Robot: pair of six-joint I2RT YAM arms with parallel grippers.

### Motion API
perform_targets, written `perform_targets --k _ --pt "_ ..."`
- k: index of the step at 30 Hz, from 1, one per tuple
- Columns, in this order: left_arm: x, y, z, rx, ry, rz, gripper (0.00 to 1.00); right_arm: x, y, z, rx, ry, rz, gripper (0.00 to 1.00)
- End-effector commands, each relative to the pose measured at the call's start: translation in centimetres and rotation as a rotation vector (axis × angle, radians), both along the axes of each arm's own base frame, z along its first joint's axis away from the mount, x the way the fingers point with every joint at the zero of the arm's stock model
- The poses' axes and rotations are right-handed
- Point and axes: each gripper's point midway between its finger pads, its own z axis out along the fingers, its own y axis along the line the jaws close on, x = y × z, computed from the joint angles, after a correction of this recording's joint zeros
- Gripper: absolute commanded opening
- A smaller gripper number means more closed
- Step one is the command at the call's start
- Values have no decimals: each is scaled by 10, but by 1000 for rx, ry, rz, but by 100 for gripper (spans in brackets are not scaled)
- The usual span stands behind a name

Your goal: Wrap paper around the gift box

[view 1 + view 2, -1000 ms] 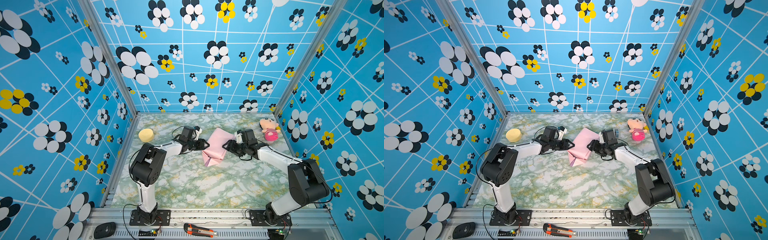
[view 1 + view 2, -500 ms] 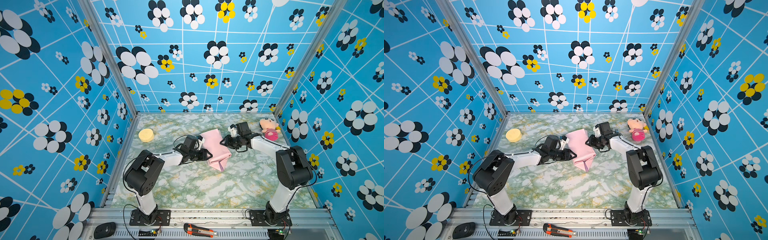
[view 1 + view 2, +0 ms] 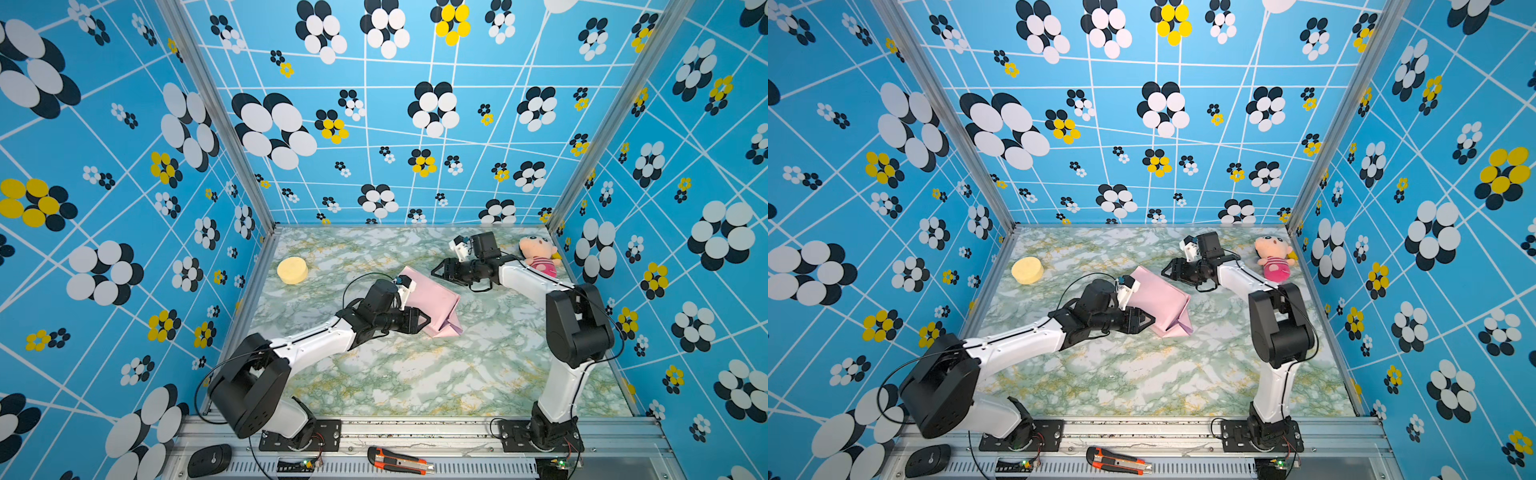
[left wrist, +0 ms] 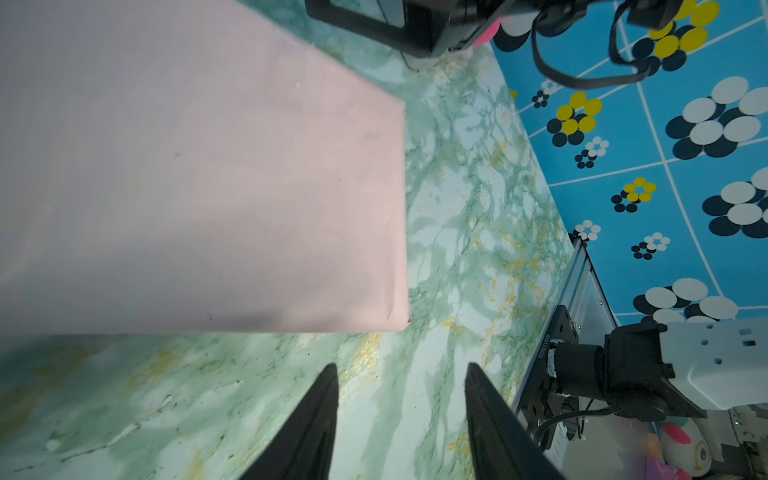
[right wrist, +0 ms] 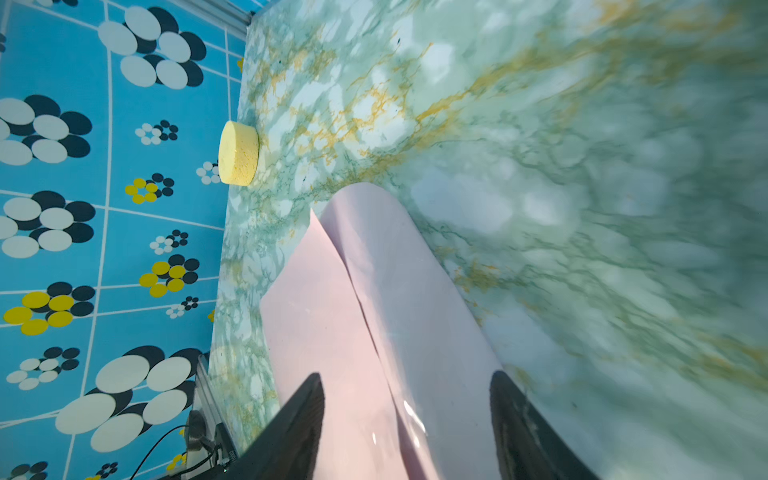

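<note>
My left gripper (image 4: pixel 401 370): half open, empty, well above desk (image 3: pixel 415 374) beside the paper (image 3: pixel 432 301). My right gripper (image 5: pixel 406 376): wide, empty, near its far corner. Paper lies folded, pink outward, mid-desk.

FREE: table (image 3: pixel 415 374) bare on the near side of the paper (image 3: pixel 434 301) | BLOCKED: yellow round sponge (image 3: pixel 292 270) far-left of it, doll (image 3: pixel 538 255) far-right of it, both well apart

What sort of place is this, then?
Probably a robot test booth: flower-print panels wall in a marble-print table, a left arm and a right arm are bolted to its front rail, and a plush doll lies there.
</note>
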Motion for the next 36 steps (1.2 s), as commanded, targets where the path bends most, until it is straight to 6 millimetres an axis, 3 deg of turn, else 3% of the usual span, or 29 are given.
perform_targets --k 1,3,9,15,18,22,36 --pt "18 13 8 118 -57 -1 49 -15 -34 31 9 -47 -111 64" --pt "32 6 8 142 -72 -19 45 -37 -42 26 27 -10 -150 61" --pt "68 -26 -9 180 -71 -83 27 -107 -47 -21 139 198 -235 54" --pt "83 -30 -40 190 -8 -73 21 -147 -57 -52 154 364 -352 53" --pt "82 -27 -59 191 36 -61 20 -155 -62 -61 143 412 -406 55" --pt "81 -22 -72 189 64 -41 20 -162 -54 -72 170 491 -440 54" --pt "79 -17 -87 171 103 -23 20 -161 -42 -97 193 547 -551 55"
